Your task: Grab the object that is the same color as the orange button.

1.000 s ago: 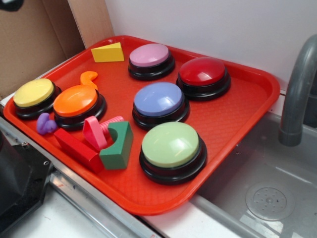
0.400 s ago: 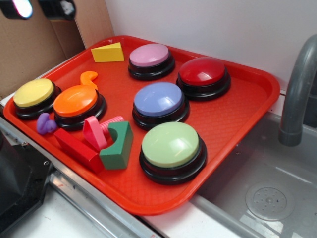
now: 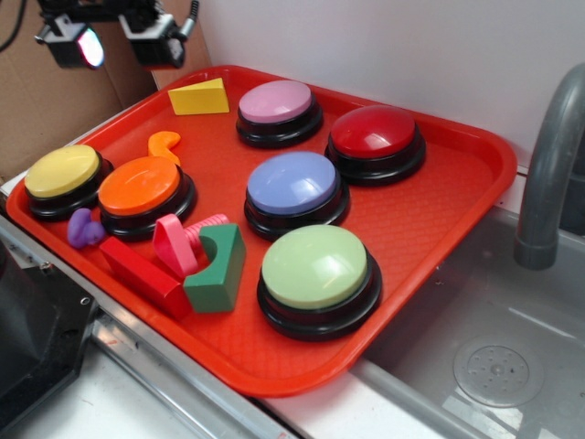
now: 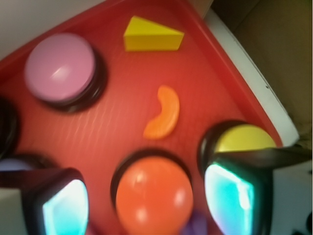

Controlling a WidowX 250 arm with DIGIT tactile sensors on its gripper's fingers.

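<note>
Your target is the orange piece (image 3: 164,143), lying flat on the tray (image 3: 439,219) near its far-left edge, just behind the orange button (image 3: 140,186) and apart from it, with the wedge (image 3: 199,97) further back toward the far corner. From the wrist it shows as a curved sliver (image 4: 164,113) between that wedge (image 4: 151,34) and the button (image 4: 154,199).

The gripper (image 3: 114,41) hangs above the tray's far-left edge, well clear of everything, its jaws apart and empty; both pads frame the wrist view with the button between them.

Expect the piece to be light, stiff and glossy, so probably slippery, though the wrist view is too blurred to read its surface well. Being curved and low, it could pivot or squirt out if you pinch near a tip. Take it across the middle of the curve, where the body looks widest, with the jaws square to that stretch. Come down close to the tray so the pads reach its sides. Keep clear of the button's dome as you close.
</note>
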